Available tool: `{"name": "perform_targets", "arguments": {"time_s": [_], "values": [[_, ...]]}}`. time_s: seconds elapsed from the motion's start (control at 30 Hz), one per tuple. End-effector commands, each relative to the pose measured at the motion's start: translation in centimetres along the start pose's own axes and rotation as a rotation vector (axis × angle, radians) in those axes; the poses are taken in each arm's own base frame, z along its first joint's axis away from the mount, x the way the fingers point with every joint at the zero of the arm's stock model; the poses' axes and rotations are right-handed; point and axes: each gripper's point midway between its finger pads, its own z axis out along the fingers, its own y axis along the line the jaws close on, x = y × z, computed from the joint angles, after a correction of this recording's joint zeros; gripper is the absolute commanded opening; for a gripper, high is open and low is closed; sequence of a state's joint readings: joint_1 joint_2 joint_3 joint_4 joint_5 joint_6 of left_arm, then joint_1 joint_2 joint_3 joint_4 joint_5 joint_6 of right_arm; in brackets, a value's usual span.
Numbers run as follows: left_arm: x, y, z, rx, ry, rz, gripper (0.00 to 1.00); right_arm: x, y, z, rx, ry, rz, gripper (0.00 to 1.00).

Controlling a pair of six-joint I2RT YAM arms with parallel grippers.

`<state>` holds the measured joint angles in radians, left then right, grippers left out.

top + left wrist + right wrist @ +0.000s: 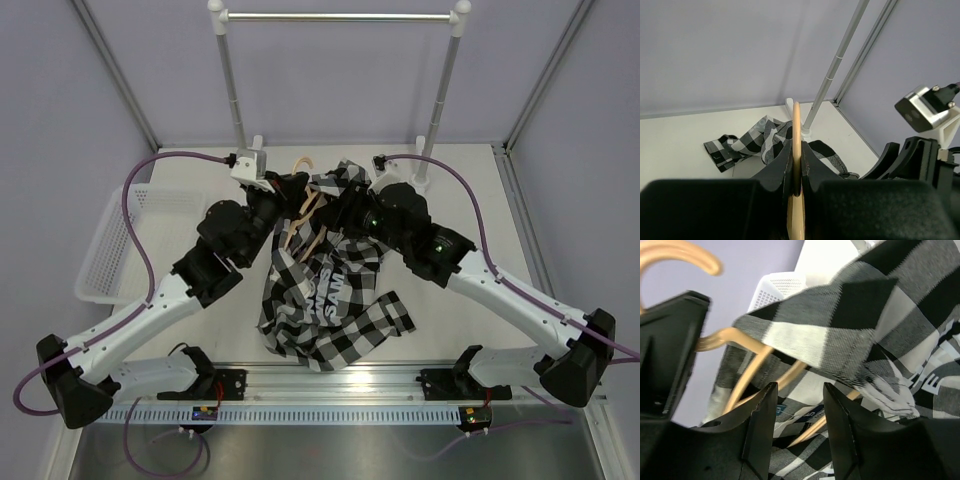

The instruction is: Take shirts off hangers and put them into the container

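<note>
Lying mostly crumpled on the table (470, 200) between the two arms, the black-and-white checked shirt (325, 295) spreads toward the near edge, and a dark patch with white lettering shows in its middle. Its upper part rises toward the hands and drapes over the tan wooden hanger (305, 215), which sits raised at the far end of the heap with its hook pointing away from the arms. In the right wrist view a checked fold hangs across one curved arm of the hanger.

The left hand (796, 150) is clamped tight on the hanger: both dark fingers press flat against a thin wooden strip that stands up between them. The right hand (799, 400) is at the shirt's upper edge, just beside the left one. Its jaws stand partly apart with a clear gap, cloth and a hanger arm lie beyond that gap, and nothing is pinched.

The white slotted basket (110, 250) sits at the left edge of the table, well apart from the shirt. The white-posted metal rail (340, 16) stands at the far side, behind both hands.
</note>
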<state>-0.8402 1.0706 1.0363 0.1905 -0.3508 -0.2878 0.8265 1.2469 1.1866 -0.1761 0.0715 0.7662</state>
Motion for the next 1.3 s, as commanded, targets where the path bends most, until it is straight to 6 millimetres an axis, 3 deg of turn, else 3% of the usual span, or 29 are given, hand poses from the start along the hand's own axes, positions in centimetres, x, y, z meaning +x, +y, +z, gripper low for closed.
{"name": "perform_targets", "arguments": {"time_s": [0.0, 0.37, 0.5, 0.63, 0.97, 1.03, 1.17, 1.2, 1.27], "values": [[-5.1, -1.3, -0.7, 0.053, -0.164, -0.062, 0.00, -1.9, 0.6, 0.5, -0.020, -0.082, 0.075, 0.50], [-4.8, -1.5, -0.7, 0.068, -0.159, -0.067, 0.00, -2.1, 1.2, 2.0, -0.059, -0.092, 0.126, 0.49], [-4.9, -1.7, -0.8, 0.081, -0.167, -0.078, 0.00, -1.3, 0.4, 2.7, -0.038, -0.077, 0.146, 0.47], [-4.9, -1.8, -0.9, 0.087, -0.172, -0.078, 0.00, -1.9, 0.5, 3.0, -0.063, -0.108, 0.173, 0.42], [-5.1, -2.5, -1.9, 0.155, -0.197, -0.073, 0.00, -1.4, 0.2, 3.3, -0.090, -0.084, 0.190, 0.45], [-4.9, -2.7, -2.0, 0.169, -0.191, -0.068, 0.00, -1.5, 0.4, 3.2, -0.099, -0.087, 0.189, 0.42], [-4.3, -2.9, -1.9, 0.181, -0.167, -0.052, 0.00, -1.7, 0.4, 2.9, -0.106, -0.090, 0.180, 0.20], [-4.1, -2.9, -1.9, 0.179, -0.156, -0.047, 0.00, -1.9, 0.4, 2.8, -0.108, -0.095, 0.181, 0.10], [-3.9, -2.8, -1.9, 0.173, -0.146, -0.044, 0.08, -2.4, 0.3, 2.2, -0.109, -0.111, 0.184, 0.03]]}}
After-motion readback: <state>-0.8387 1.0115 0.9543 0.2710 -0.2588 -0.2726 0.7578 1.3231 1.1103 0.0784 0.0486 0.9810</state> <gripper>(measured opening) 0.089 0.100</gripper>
